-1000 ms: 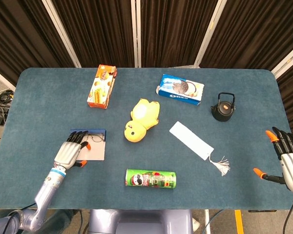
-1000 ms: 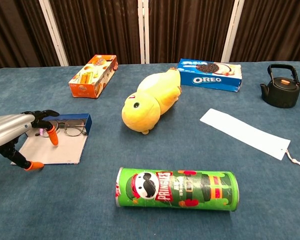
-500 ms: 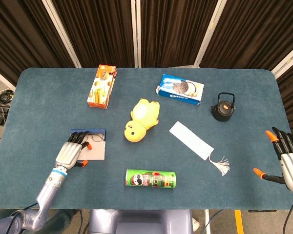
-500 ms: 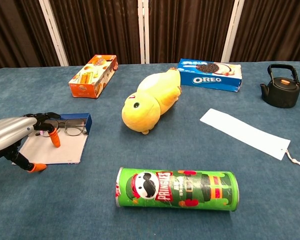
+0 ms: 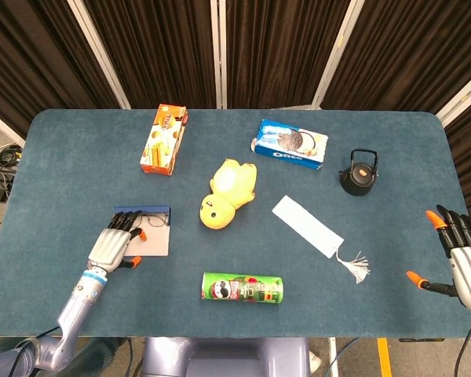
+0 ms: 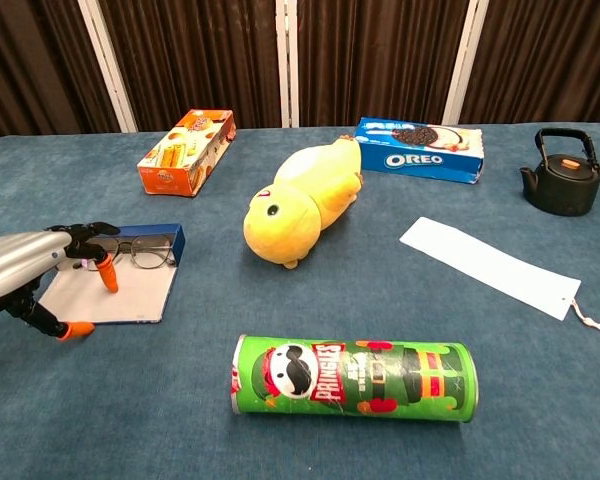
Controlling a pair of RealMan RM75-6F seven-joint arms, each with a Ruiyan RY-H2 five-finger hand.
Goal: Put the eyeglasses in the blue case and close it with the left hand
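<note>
The blue case (image 5: 141, 213) (image 6: 176, 243) lies open at the near left, its pale lid (image 6: 115, 295) nearly flat on the table. The eyeglasses (image 5: 158, 223) (image 6: 146, 258) rest in the blue half. My left hand (image 5: 112, 245) (image 6: 28, 262) hovers over the lid's left side. Its fingers reach the left end of the eyeglasses and its thumb is spread well apart; I see nothing pinched. My right hand (image 5: 463, 259) hangs at the table's right edge with its fingers spread and nothing in them, seen only in the head view.
A yellow plush duck (image 5: 226, 193) lies right of the case. A green Pringles can (image 5: 242, 289) lies near the front edge. Farther back are an orange snack box (image 5: 164, 139), an Oreo box (image 5: 290, 144), a black kettle (image 5: 359, 173) and a white tasselled bookmark (image 5: 308, 226).
My left hand's fingers edged slightly toward the eyeglasses, then drew back a little. The case's lid has shifted slightly; the right hand has not moved.
</note>
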